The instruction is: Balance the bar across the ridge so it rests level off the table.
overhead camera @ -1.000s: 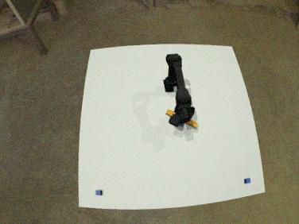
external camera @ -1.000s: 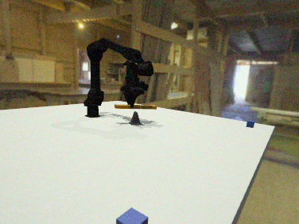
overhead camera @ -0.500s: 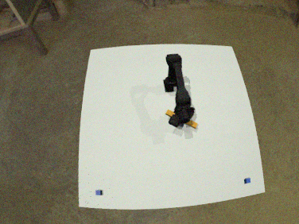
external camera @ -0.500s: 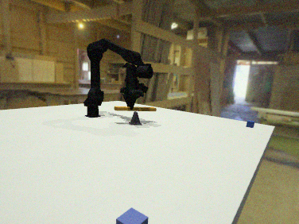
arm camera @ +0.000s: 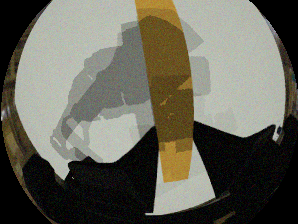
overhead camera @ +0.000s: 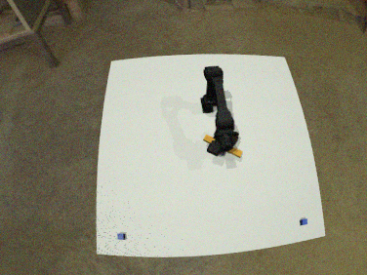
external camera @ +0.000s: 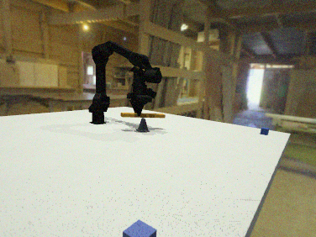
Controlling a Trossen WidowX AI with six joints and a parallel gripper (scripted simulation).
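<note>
An orange-yellow bar [overhead camera: 235, 152] [external camera: 153, 115] [arm camera: 170, 60] is held near its middle by my gripper [external camera: 139, 114] [arm camera: 173, 128], whose fingers are shut on it. In the exterior view the bar is about level and above the table. The dark ridge [external camera: 143, 125] stands on the table below the bar, with its narrow top at the bar's lower edge. No gap shows between them in that view. Whether the bar's middle is right over the ridge I cannot tell. The ridge is hidden in the top view by the arm and in the wrist view.
The white table [overhead camera: 146, 205] [external camera: 84, 176] carries the arm. One blue cube [overhead camera: 121, 236] is near the table's front left corner in the top view, and another blue cube [overhead camera: 304, 221] is near the front right corner. The arm's shadows fall around the ridge.
</note>
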